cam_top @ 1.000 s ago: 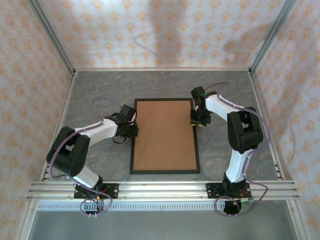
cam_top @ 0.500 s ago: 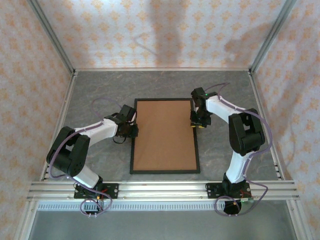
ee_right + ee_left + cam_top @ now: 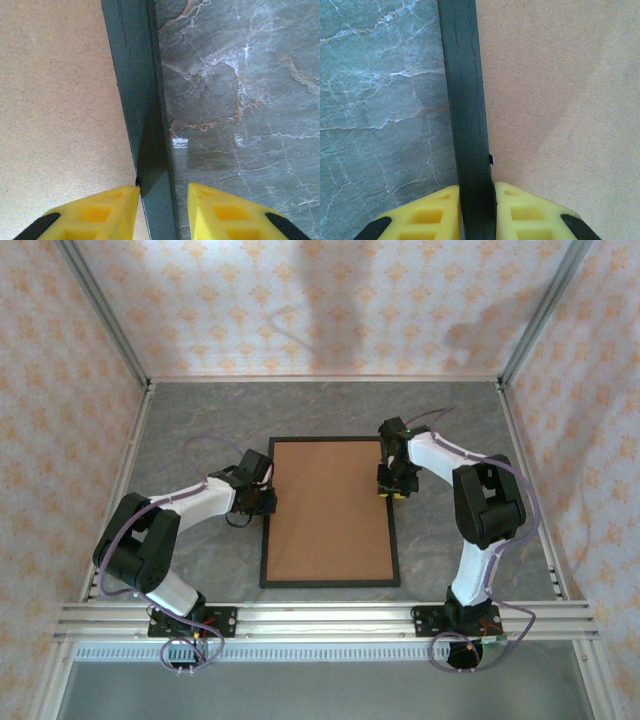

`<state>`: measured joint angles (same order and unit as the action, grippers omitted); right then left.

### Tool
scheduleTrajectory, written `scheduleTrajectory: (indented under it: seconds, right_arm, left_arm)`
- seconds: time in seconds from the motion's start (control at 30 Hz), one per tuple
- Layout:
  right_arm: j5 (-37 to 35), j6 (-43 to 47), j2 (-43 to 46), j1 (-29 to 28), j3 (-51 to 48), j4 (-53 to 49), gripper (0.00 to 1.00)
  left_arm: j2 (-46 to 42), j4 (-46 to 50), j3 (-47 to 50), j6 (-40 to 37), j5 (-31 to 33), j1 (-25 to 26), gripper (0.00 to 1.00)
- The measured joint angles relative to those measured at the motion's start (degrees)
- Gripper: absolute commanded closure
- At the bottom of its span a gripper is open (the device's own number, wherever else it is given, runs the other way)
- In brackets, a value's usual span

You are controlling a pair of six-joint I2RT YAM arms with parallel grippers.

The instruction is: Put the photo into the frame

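The black frame (image 3: 330, 583) lies flat in the middle of the table with a brown backing board (image 3: 330, 510) inside it. The photo is hidden. My left gripper (image 3: 268, 498) is at the frame's left rail (image 3: 465, 100); in the left wrist view both yellow fingers (image 3: 520, 210) press against that rail, so the left gripper (image 3: 476, 210) is shut on it. My right gripper (image 3: 390, 490) straddles the right rail (image 3: 135, 90). There the right gripper (image 3: 162, 210) is open: its left finger touches the rail's inner edge and a gap remains on the outer side.
Grey marble tabletop (image 3: 200, 420) surrounds the frame. Patterned walls with metal posts close in the back and both sides. An aluminium rail (image 3: 320, 618) carries the arm bases along the near edge. The backing board (image 3: 560, 100) fills the frame's inside.
My right arm has edged slightly left toward the frame's right rail. The left arm, frame and backing board have not moved.
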<state>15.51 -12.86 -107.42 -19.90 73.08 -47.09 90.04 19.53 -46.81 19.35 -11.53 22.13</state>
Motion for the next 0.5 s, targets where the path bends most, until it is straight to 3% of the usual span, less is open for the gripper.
scheduleTrajectory:
  seconds: [0.5]
  right_arm:
    - [0.8, -0.2, -1.1, -0.8, 0.4, 0.6, 0.66]
  left_arm:
    - [0.0, 0.0, 0.0, 0.0, 0.0, 0.0, 0.81]
